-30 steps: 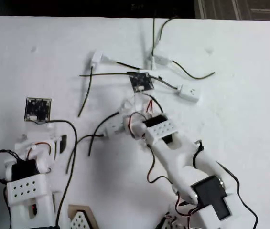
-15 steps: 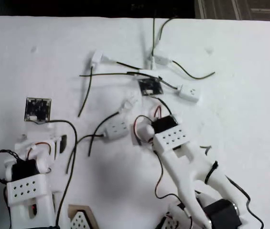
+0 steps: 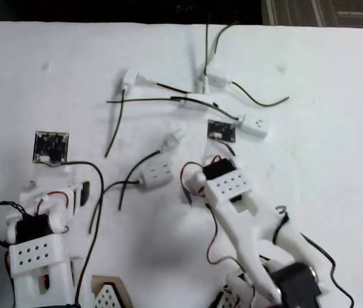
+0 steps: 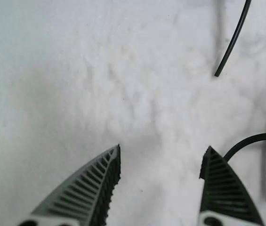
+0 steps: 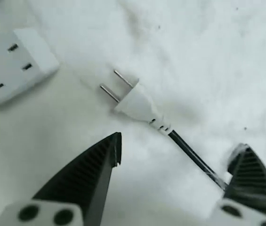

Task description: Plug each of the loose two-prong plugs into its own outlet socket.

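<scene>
In the right wrist view a white two-prong plug [image 5: 133, 101] lies flat on the white table, its black cable [image 5: 194, 157] running back between my fingers. My right gripper [image 5: 180, 141] hovers open just behind it, touching nothing. A white outlet block [image 5: 10, 63] with several slots lies beyond the prongs. From above, the right arm [image 3: 232, 189] sits mid-table beside a white outlet [image 3: 255, 124]. Another plug [image 3: 171, 140] and an outlet block [image 3: 155, 173] lie to its left. My left gripper [image 4: 163, 149] is open over bare table, and the left arm [image 3: 36, 247] is at the near left.
More white connectors [image 3: 130, 80] [image 3: 210, 82] [image 3: 194, 101] with thin black cables lie toward the far side. Black cables [image 4: 234, 37] [image 4: 264, 141] lie near the left gripper. The table's far edge [image 3: 104, 23] borders a dark floor.
The right arm has swung to the right and drawn back, its wrist moving from the table's centre to beside the right-hand outlet. The left arm has not moved.
</scene>
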Robot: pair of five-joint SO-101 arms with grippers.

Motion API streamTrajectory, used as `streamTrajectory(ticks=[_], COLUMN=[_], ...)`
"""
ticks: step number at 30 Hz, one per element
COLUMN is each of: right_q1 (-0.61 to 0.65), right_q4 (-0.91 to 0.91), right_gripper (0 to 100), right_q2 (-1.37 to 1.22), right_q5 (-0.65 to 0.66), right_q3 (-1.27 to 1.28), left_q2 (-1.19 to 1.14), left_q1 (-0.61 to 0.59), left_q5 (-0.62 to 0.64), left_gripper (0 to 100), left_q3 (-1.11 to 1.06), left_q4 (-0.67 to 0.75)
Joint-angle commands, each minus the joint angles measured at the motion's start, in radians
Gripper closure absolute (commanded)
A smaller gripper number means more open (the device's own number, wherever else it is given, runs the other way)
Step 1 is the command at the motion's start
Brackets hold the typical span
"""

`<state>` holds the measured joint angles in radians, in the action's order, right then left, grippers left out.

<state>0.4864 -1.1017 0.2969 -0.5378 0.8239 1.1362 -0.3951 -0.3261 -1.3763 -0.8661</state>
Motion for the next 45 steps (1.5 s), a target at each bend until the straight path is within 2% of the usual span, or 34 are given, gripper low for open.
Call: streamTrajectory(ticks=[1, 7, 11, 14, 16, 20, 26, 29, 33, 36, 39, 42, 45], right_q1=[-0.005, -0.031, -0.064, -0.116, -0.157, -0.236, -0.343, -0.371, -0.372, -0.367, -0.361, -0.366, -0.377], right_q4=[0.012, 0.139, 0.113, 0.113, 0.114, 0.116, 0.24, 0.291, 0.306, 0.308, 0.34, 0.406, 0.461], right_gripper=[69.4, 78.6, 97.4, 96.3, 98.4, 98.1, 98.1, 98.1, 98.1, 98.1, 98.1, 93.7, 80.4], right_q2=[-0.096, -0.298, -0.329, -0.32, -0.302, -0.239, -0.17, -0.17, -0.17, -0.17, -0.163, -0.16, -0.159], right_q5=[0.094, 0.224, 0.322, 0.427, 0.548, 0.905, 1.686, 2.025, 2.352, 2.452, 2.441, 2.317, 2.14], right_q3=[-0.008, -0.035, -0.094, -0.106, -0.109, -0.109, -0.103, -0.1, -0.087, -0.061, -0.04, -0.031, -0.032], left_q2=[0.024, 0.024, 0.024, 0.024, 0.024, 0.024, 0.024, 0.024, 0.024, 0.024, 0.024, 0.024, 0.024], left_q1=[-0.002, -0.002, -0.002, -0.002, -0.002, -0.002, -0.002, -0.001, 0.001, 0.001, 0.002, 0.002, 0.002], left_q5=[0.006, 0.006, 0.006, 0.006, 0.006, 0.006, 0.006, 0.006, 0.006, 0.006, 0.006, 0.006, 0.006], left_gripper=[72, 72, 72, 72, 72, 72, 72, 72, 72, 72, 72, 72, 72], left_q3=[0.012, 0.012, 0.012, 0.012, 0.012, 0.012, 0.012, 0.011, 0.011, 0.011, 0.011, 0.011, 0.011], left_q4=[0.014, 0.014, 0.014, 0.014, 0.014, 0.014, 0.015, 0.015, 0.015, 0.015, 0.015, 0.015, 0.017])
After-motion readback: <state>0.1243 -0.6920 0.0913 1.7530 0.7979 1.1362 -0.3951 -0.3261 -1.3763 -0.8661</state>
